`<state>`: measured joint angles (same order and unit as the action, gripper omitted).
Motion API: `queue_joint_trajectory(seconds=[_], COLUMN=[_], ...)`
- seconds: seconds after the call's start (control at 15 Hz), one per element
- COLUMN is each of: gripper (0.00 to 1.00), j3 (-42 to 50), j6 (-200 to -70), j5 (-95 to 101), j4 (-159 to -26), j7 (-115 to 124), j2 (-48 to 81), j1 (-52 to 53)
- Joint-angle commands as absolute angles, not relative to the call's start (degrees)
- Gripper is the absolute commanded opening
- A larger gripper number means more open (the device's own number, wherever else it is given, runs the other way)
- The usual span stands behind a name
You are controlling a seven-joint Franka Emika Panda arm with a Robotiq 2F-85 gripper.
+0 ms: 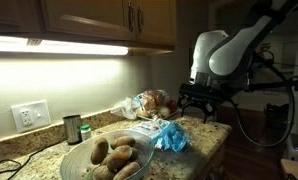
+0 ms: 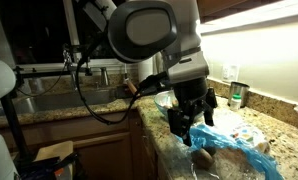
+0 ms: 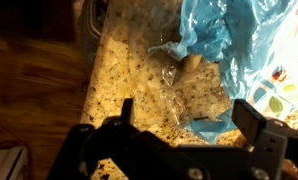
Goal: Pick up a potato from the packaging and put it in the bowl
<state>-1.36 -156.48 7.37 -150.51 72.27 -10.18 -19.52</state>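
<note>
Directly beneath the claw (image 3: 186, 108), spread wide apart and empty, a potato (image 3: 196, 75) lies inside crumpled clear packaging (image 3: 174, 98); a blue bag (image 3: 234, 35) drapes just beyond it, the potato-filled bowl (image 1: 71, 152) well apart.

I can read no text, brand or number in any view. The blue packaging (image 3: 224, 35) shows no legible lettering. The printed wrapper (image 3: 285, 88) at the wrist view's right edge and the bag (image 1: 149, 102) by the wall in an exterior view are too blurred.
</note>
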Motion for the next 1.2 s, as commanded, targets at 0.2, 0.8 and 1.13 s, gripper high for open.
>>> queue_joint_trajectory(seconds=[0.2, 0.8, 1.13], gripper=[1.00, 1.00, 1.00], j3=[2.6, 7.0, 7.7], j6=[-156.8, -152.4, -146.6], j5=[9.1, -7.3, -12.6], j4=[-147.0, -140.6, -138.0], j7=[73.2, 53.9, 46.6], j2=[-6.9, -1.8, -0.7], j1=[-18.8, -13.7, -12.7])
